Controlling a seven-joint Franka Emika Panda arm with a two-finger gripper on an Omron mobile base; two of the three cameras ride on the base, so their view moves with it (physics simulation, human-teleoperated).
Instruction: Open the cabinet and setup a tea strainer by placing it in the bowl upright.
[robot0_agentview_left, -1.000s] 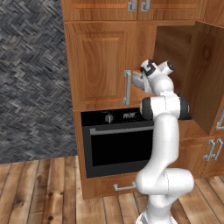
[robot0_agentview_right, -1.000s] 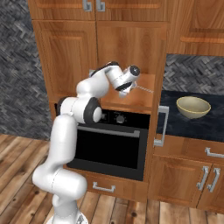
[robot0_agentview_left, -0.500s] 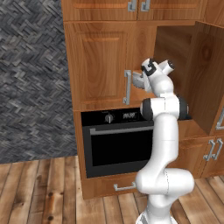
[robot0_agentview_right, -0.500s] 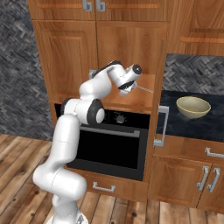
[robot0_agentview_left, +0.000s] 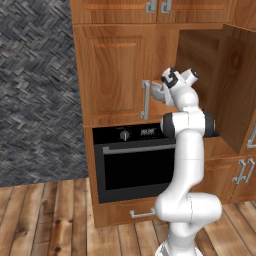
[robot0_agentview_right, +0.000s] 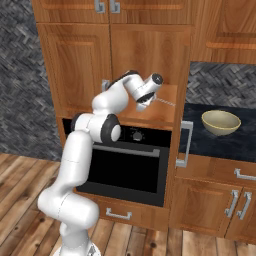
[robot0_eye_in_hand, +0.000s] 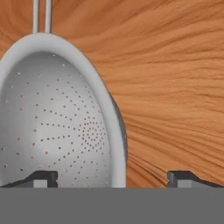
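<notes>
While the hand reached into the cabinet (robot0_agentview_left: 200, 85): its right door stood swung open, its left door shut.
Gripper (robot0_eye_in_hand: 113, 178): jaws spread wide, nothing between them; one fingertip (robot0_eye_in_hand: 41, 178) sat over the strainer's inner wall, the other (robot0_eye_in_hand: 183, 178) over bare wood.
Strainer (robot0_eye_in_hand: 57, 118): inside the cabinet on the wood floor, close before the hand, hollow side facing the camera, its rim edge between the tips.
Hand view alone: the perforations, and a thin loop handle at the rim's far end.
Left base view alone: the cabinet's hollow with the open door's broad inner face to the right, and a sliver of the strainer (robot0_agentview_left: 159, 91) beside the hand (robot0_agentview_left: 172, 82).
Right base view alone: the bowl (robot0_agentview_right: 220, 122) on the dark counter (robot0_agentview_right: 200, 142), well right of the cabinet, upright; the strainer's thin handle poking past the hand.
Oven (robot0_agentview_left: 135, 165): directly below the cabinet, closed.
Since a second ago: the wrist had shifted slightly at the cabinet mouth; jaws stayed as wide; bowl and door unmoved.
</notes>
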